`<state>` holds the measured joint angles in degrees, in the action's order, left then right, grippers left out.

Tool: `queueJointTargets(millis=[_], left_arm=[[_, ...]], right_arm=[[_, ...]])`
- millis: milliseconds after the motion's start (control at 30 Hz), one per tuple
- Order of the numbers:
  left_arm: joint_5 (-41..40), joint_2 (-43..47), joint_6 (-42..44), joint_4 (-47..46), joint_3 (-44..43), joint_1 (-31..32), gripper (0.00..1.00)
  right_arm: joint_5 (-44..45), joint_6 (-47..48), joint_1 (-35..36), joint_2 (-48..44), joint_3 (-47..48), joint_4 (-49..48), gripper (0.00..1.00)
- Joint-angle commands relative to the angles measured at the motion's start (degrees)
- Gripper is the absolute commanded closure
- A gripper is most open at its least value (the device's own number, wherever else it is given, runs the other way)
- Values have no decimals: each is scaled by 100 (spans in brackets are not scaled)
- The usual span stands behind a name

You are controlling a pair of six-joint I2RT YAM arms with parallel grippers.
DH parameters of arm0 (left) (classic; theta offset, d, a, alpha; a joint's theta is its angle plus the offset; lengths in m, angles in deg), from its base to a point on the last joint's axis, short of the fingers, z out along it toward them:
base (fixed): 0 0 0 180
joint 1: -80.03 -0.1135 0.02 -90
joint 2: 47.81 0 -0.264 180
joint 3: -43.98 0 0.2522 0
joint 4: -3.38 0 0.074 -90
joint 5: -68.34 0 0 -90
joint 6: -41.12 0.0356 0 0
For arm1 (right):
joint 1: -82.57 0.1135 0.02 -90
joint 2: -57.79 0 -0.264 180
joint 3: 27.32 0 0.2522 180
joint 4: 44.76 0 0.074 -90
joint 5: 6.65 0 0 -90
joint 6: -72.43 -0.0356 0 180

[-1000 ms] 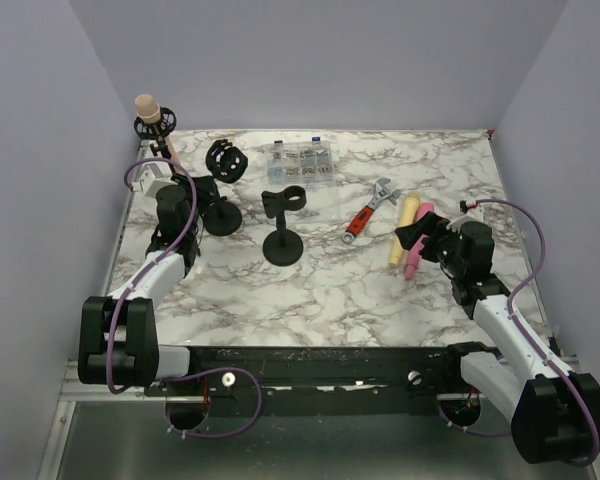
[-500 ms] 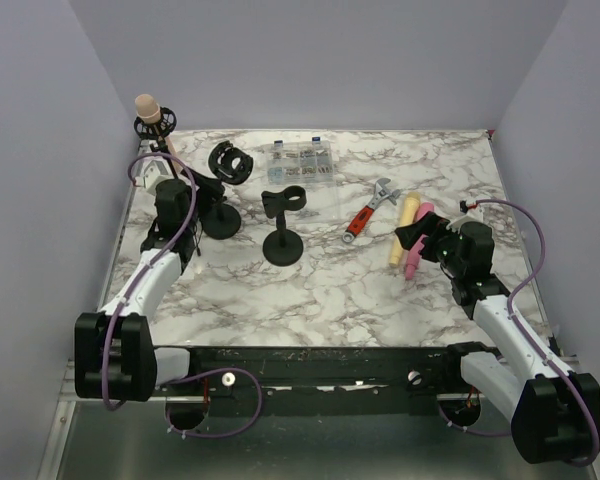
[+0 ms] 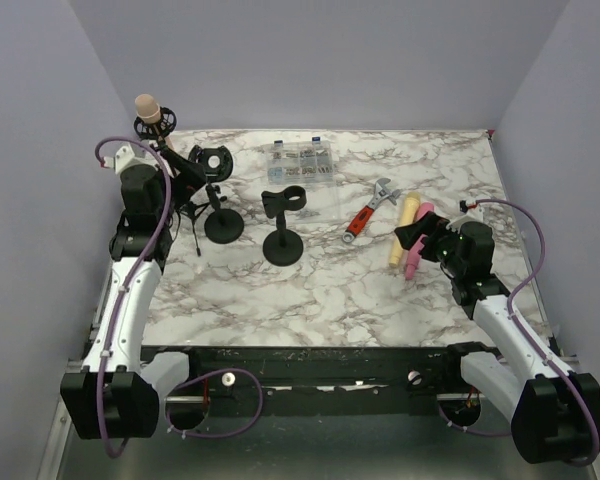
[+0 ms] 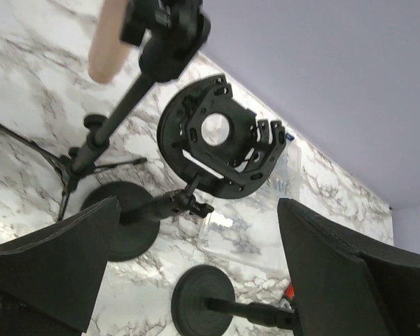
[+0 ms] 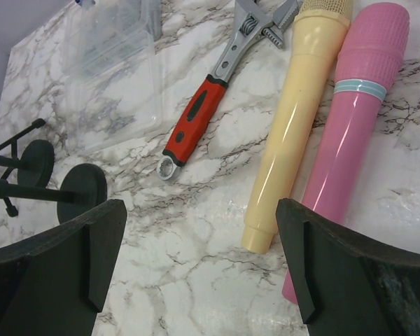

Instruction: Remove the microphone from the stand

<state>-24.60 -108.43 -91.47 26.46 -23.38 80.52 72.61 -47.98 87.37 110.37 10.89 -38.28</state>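
Progress: not done | microphone (image 3: 147, 106) still seated in its tripod stand (image 4: 119, 115), upper left | my left claw (image 4: 198, 210) released, empty, near it | right claw (image 5: 201, 210) released, empty | remaining: grasp it, lift out

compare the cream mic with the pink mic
The cream mic is slimmer and plain; the pink mic is thicker, with a pale blue band below its head. The pink mic lies right of the cream mic. Both lie flat, side by side, heads toward the far edge.
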Motion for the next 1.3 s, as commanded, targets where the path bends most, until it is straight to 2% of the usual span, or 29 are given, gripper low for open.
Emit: queueJointTargets(millis=[0, 100, 133, 167, 267, 433, 800, 1000, 1267], left_arm=[[294, 171, 583, 560, -630, -313, 1], [698, 58, 1019, 669, -1308, -466, 1], [1207, -371, 1386, 1011, -2233, -686, 1], [1270, -545, 1461, 1222, -2544, -749, 1], [1220, -1026, 1683, 1539, -3330, -812, 1], [571, -1545, 1993, 1516, -3949, -823, 1], [-153, -2802, 2611, 1459, -4738, -817, 2], [-308, -3224, 2694, 1441, -4933, -816, 9], [-591, -3219, 2830, 1047, -4638, -814, 37]], right_arm=[[-119, -19, -14, -55, -64, -125, 3], [-114, -22, -17, -70, -68, -121, 3], [-120, -16, -14, -84, -72, -111, 3], [-121, -15, -14, -81, -63, -106, 3], [-119, -10, -14, -86, -72, -107, 3], [-90, -10, -14, -81, -72, -105, 3], [-67, -1, -14, 23, -81, -166, 3], [-59, -5, -12, 102, -80, -196, 3], [-45, 6, -14, 155, -72, -207, 3]])
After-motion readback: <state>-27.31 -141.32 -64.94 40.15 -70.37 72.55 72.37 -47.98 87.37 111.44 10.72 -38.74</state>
